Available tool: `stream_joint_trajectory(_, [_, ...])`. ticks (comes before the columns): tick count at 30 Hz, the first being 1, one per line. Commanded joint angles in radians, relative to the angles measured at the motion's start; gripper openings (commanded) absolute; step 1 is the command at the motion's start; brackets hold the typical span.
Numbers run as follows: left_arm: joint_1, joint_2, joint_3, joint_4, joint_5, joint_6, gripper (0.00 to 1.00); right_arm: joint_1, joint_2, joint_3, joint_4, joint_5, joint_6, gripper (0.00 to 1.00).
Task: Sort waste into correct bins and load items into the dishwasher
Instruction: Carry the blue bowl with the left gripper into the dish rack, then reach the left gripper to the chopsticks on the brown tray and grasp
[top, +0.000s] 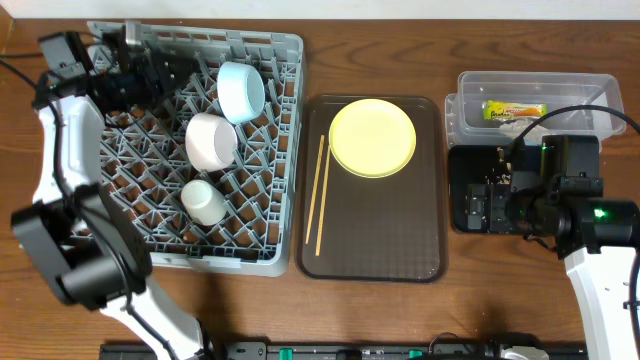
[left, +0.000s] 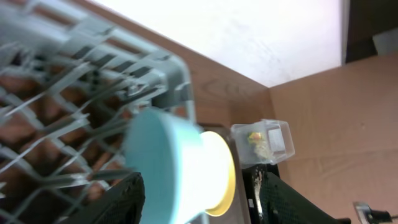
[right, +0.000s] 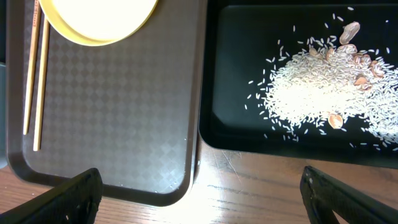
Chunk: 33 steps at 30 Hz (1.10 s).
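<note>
The grey dish rack (top: 260, 255) holds the light blue bowl (top: 240, 90), the pink-white bowl (top: 210, 140) and the white cup (top: 203, 200). My left gripper (top: 165, 75) is open over the rack's far side, just left of the blue bowl (left: 165, 168), which lies ahead between its fingers (left: 200, 190). The yellow plate (top: 372, 137) and two chopsticks (top: 320, 195) lie on the brown tray. My right gripper (top: 480, 205) hangs open and empty (right: 202, 199) over the black tray (right: 249, 134), which holds the rice scraps (right: 311, 93). The clear tub (top: 590, 85) holds the snack wrapper (top: 514, 110) and the white paper (top: 520, 127).
The brown serving tray (top: 380, 235) lies between the rack and the bins. The black tray's left rim sits close beside it (right: 124, 124). The right arm covers most of the black tray in the overhead view. Bare wood runs along the table's front.
</note>
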Motion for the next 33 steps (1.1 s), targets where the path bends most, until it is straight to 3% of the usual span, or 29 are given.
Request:
stream_joint_trajectory(1, [-0.042,-0.060,0.003,-0.044,-0.061,0.012,0.57,-0.012,0.000,0.018,-0.002,0.004,0.006,0.99])
stream_joint_trajectory(8, [-0.167,-0.214,0.003,-0.325,-0.480,0.108,0.62,-0.012,0.000,0.018,-0.002,0.005,0.006,0.99])
stream_joint_trajectory(14, [-0.341,-0.364,0.003,-0.513,-0.680,0.107,0.67,-0.012,0.000,0.018,-0.001,0.005,0.006,0.99])
stream_joint_trajectory(19, [-0.539,-0.407,-0.005,-0.618,-0.815,0.038,0.70,-0.012,0.000,0.018,-0.001,0.005,0.006,0.99])
stream_joint_trajectory(26, [-0.804,-0.378,-0.130,-0.585,-0.994,-0.127,0.70,-0.012,0.000,0.018,-0.004,0.005,0.006,0.99])
stream_joint_trajectory(29, [-0.867,-0.356,-0.187,-0.547,-1.025,-0.221,0.71,-0.012,0.000,0.018,-0.005,0.004,0.006,0.99])
stream_joint_trajectory(33, [-0.924,-0.330,-0.270,-0.456,-1.025,-0.252,0.71,-0.012,0.000,0.018,-0.005,0.004,0.006,0.99])
